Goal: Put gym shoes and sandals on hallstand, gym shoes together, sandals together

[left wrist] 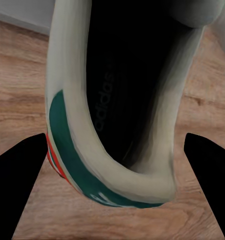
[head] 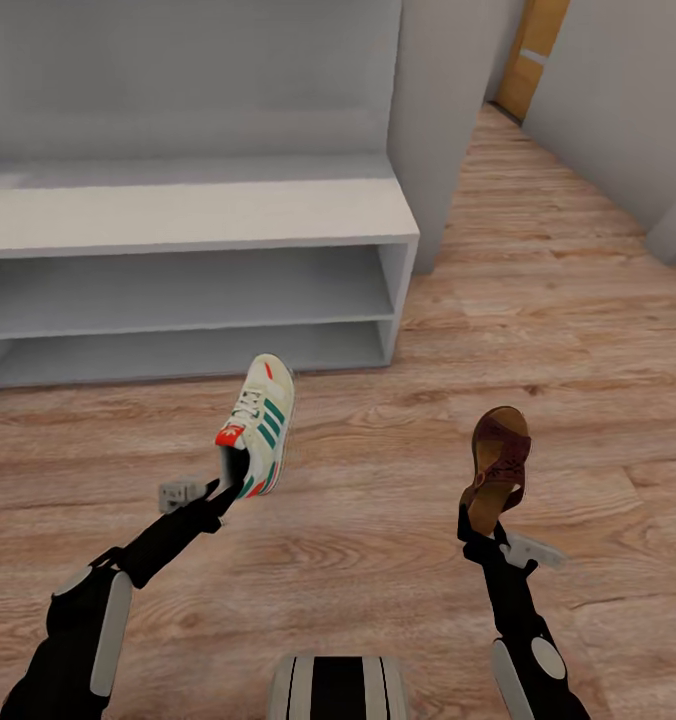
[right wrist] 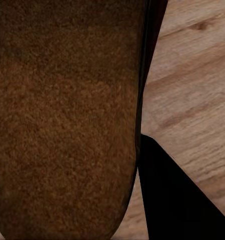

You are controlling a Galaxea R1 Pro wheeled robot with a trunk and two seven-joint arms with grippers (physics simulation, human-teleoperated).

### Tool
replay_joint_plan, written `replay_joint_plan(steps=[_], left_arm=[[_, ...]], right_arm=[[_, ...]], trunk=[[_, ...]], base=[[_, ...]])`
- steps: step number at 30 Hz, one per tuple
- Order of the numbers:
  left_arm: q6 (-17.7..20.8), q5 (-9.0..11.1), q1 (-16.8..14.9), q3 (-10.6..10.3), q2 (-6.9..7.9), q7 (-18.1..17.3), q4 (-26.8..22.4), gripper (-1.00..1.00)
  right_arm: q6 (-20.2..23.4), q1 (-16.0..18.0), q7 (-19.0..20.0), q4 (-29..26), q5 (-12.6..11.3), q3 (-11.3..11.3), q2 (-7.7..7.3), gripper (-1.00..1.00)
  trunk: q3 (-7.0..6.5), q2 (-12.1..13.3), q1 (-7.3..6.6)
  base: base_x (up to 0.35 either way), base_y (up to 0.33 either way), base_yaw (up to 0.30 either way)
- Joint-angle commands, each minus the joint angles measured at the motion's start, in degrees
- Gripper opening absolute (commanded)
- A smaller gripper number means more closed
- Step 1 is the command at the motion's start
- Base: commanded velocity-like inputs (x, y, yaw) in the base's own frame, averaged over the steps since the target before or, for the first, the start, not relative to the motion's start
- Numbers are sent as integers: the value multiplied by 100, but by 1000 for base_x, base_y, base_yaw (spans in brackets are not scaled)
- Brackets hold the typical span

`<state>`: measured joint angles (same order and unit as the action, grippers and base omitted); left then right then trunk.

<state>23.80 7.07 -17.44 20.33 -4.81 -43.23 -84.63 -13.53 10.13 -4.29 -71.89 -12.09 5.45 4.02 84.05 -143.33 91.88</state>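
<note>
My left gripper is shut on the heel of a cream gym shoe with green stripes and a red-orange tongue, held above the corridor floor with its toe toward the hallstand. The left wrist view looks into that gym shoe's dark opening between my two fingers. My right gripper is shut on the heel of a dark brown sandal, also lifted off the floor. In the right wrist view the sandal's brown sole sits against one finger.
The pale grey hallstand has a flat top and two open shelf slots, with a grey wall panel at its right end. The corridor runs back to a wooden door. My base shows at the bottom edge.
</note>
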Motion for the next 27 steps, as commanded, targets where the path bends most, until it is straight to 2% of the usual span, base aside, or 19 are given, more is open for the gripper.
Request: replay_joint_plan(steps=[1,8,12,14,16,22,27], left_arm=[[55,50,-5,42,-5,50,-1,-100],[55,40,-5,232,-3,372,-1,-100],[55,34,-5,654,-3,390,-2,-100],[55,32,-5,939,-3,393,-3,-100],[55,31,-5,1075,-3,394,-7,-100],[51,6,-5,1144,-7,400,-9,-100],[49,-224,-5,1116,-3,392,-9,-100]], right_arm=[[-18,1,-2,0,-57,0,2,-100],[-18,3,-6,0,-57,-4,2,-100],[-18,1,-5,6,-57,-13,2,-100],[-18,4,-4,8,-53,-16,2,-100],[-18,2,-3,8,-50,-17,2,-100],[-18,0,-2,8,-48,-17,2,-100],[-18,4,-2,-3,74,-20,2,-100]], trunk=[[9,-1,-1],[51,-1,-1],[67,-1,-1],[69,-1,-1],[70,-1,-1],[70,-1,-1],[70,-1,-1]], base=[[0,0,212],[0,0,211],[0,0,123],[0,0,36],[0,0,13],[0,0,3],[0,0,0]])
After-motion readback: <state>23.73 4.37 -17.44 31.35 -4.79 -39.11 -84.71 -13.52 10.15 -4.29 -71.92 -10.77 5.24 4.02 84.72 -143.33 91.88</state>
